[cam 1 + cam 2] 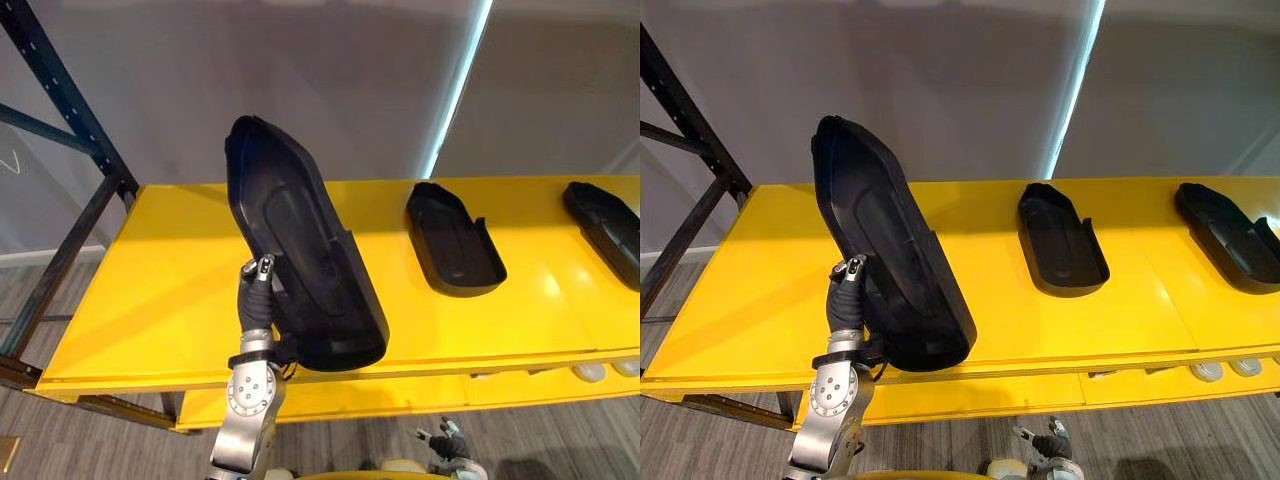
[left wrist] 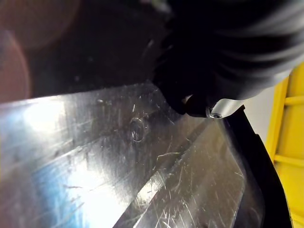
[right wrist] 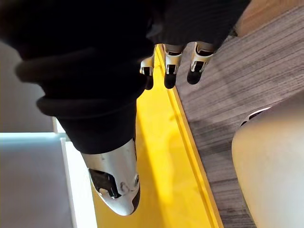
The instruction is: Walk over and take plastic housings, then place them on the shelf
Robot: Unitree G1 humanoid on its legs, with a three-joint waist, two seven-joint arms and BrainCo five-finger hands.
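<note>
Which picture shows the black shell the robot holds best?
The left eye view: the whole held housing, tilted over the yellow shelf, in the left hand. The right eye view shows the same. The left wrist view catches a shiny patch; the right wrist view faces the shelf.

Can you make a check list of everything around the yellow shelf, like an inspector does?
Surface: yellow shelf, glossy.
Job's things: three black plastic housings; held housing tilted up, lower end near the front edge; middle housing and right housing lie flat, apart.
Clutter: two small pale round things under the shelf's right front; cannot tell what.
Hands: left hand grips the held housing's rim; right hand hangs open, low by the shelf's edge.
Cables: nothing seen.
Surroundings: dark rack frame at left, grey wall, grey wood-look floor.
</note>
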